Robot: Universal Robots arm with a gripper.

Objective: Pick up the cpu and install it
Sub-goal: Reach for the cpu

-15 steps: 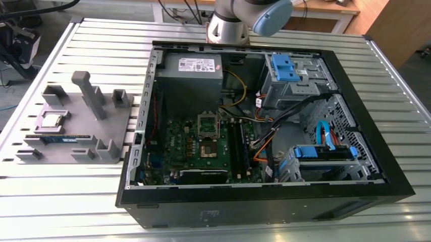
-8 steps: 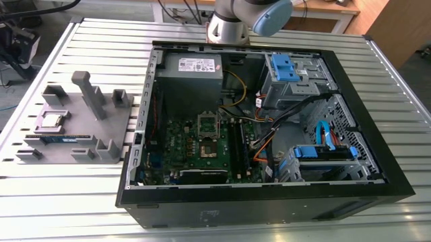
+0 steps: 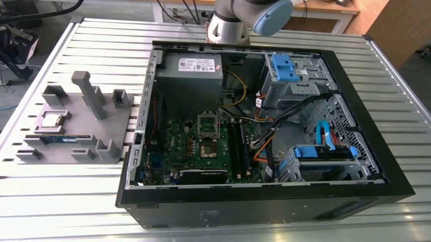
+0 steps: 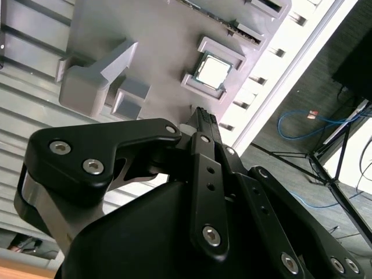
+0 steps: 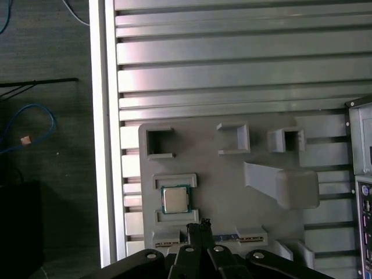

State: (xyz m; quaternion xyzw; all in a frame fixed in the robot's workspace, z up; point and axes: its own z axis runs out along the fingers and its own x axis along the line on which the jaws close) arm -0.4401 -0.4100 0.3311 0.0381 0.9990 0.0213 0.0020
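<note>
Silver-grey cpu (image 5: 174, 199) seated in grey fixture (image 5: 224, 195) | end effector (image 5: 198, 224) clenched, empty, hovering near | step: pick-up approach | need: jaws parted, centred above it

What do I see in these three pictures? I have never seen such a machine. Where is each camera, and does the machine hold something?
This is a robot arm, seen at the top of the exterior view. That picture comes from a camera off the arm and looks at the whole scene. Both wrist views come from cameras that ride on the arm. The black part in them is the end effector, the part that grasps.

An open computer case stands on a slatted metal table, with the green motherboard inside it. On the exterior view's left lies a grey holder tray. In it rest the cpu, a small square silver chip, and a long memory stick.

The cpu is not picked up yet. In both wrist views it lies in its pocket, with the end effector near it but apart from it.
</note>
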